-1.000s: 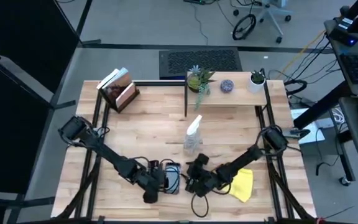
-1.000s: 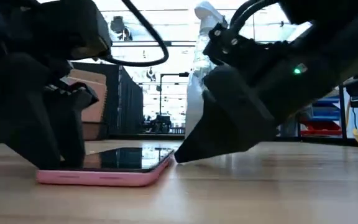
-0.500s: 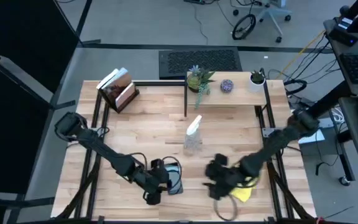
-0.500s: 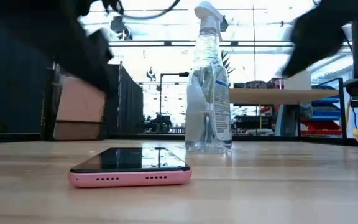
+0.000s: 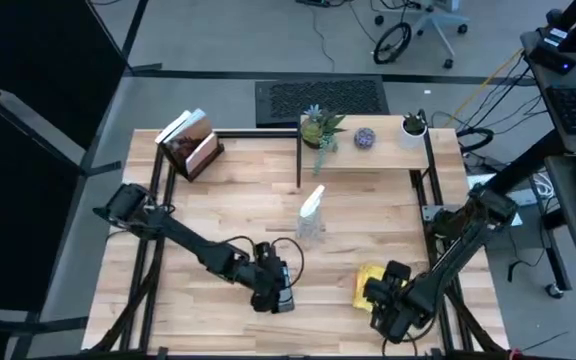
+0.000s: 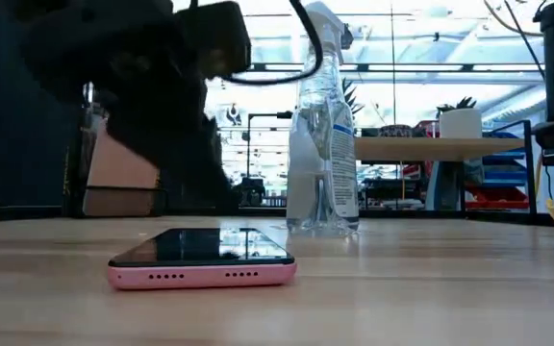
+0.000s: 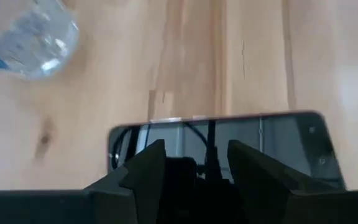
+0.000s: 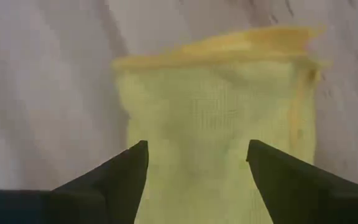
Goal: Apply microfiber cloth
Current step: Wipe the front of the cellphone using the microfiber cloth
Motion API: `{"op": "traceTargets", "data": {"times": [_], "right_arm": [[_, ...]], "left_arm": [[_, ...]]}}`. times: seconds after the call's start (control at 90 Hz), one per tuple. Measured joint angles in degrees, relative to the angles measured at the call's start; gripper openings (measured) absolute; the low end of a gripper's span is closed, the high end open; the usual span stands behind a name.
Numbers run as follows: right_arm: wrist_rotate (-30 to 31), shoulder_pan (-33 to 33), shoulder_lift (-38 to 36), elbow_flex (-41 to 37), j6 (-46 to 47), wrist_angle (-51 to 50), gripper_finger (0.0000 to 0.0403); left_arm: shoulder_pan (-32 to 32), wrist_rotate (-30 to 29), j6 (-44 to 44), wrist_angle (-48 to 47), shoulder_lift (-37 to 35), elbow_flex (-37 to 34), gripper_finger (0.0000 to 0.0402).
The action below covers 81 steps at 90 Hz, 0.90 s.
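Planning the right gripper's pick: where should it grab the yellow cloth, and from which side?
Probably the raised folded edge of the microfiber cloth, coming from above: the right gripper hovers open over it, and the rest lies flat on the table.

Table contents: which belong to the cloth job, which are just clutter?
Job:
- microfiber cloth, yellow, lying flat under the right gripper, fingers open
- phone, pink case, screen up, with the left gripper open above it

Lying about:
- spray bottle, upright mid-table
- books, back left
- potted plants, back edge
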Motion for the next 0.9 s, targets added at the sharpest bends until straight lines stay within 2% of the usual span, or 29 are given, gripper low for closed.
{"op": "traceTargets", "data": {"times": [0.078,0.167,0.322,0.4,0.511,0.611,0.7,0.811,0.9], "right_arm": [[-0.42,-0.05,3.69,0.0,-2.6,1.72,0.0231],[-1.66,-0.22,6.45,0.28,-7.89,3.5,0.0189],[-4.35,-1.97,6.65,2.5,-10.61,3.58,0.0068],[-0.23,-2.9,5.74,5.24,-15.64,6.04,0.0017],[9.67,-4.65,4.18,8.55,-29.1,18.22,0.0015],[12.73,-7.14,6.04,7.69,-42.95,32.09,0.0011],[13.33,-10.16,7.85,7.71,-52.14,42.07,0.0004],[13.48,-13.83,11.92,7.78,-59.32,52.08,0.0004],[10.52,-16.26,15.4,7.56,-62.91,59.22,0.0004]], "left_arm": [[-0.01,0.22,0.01,0.43,0.38,-0.01,0.0164],[-0.01,0.24,0.03,0.1,0.47,-0.01,0.0164],[-0.05,0.24,0.03,0.23,0.47,-0.01,0.0164],[0.0,0.25,-0.03,0.31,0.47,-0.01,0.0164],[0.01,0.26,0.01,0.29,0.47,-0.01,0.0164],[0.03,0.26,0.27,0.33,0.47,-0.01,0.0164],[0.03,0.26,1.09,0.38,0.47,-0.01,0.0164],[-0.01,0.26,1.55,0.38,0.47,-0.01,0.0164],[-0.01,0.24,2.29,0.37,0.47,-0.01,0.0164]]}}
